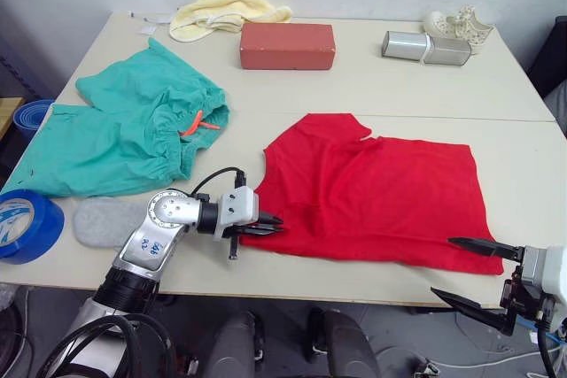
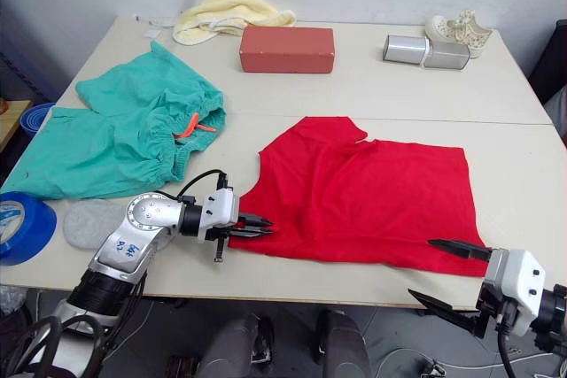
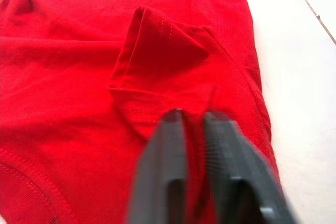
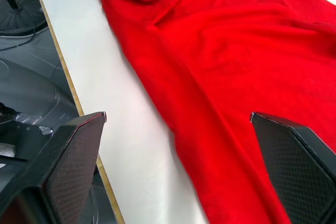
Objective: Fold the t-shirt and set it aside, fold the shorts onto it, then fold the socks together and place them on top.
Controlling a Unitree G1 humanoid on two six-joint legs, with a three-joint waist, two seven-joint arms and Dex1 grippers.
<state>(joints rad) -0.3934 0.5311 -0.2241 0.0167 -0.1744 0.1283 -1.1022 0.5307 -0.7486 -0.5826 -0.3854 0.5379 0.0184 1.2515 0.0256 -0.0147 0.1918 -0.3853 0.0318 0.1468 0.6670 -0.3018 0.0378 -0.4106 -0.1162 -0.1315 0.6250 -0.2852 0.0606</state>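
Left pincer (image 1: pixel 271 224) is gripping the sleeve edge of the t-shirt (image 1: pixel 381 196), fingers closed on the fabric. Right pincer (image 1: pixel 469 272) is hovering wide open at the counter (image 1: pixel 399 77) edge beside the t-shirt's near corner, holding nothing.

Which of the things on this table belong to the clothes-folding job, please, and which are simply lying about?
Job in hand:
- bright red cotton t-shirt, its edge pinched by the left gripper
- teal-green fabric shorts with orange drawstring
- light grey knit socks

Lying about:
- pale yellow towel
- red rectangular box
- silver case
- white openwork shoes
- blue tape roll
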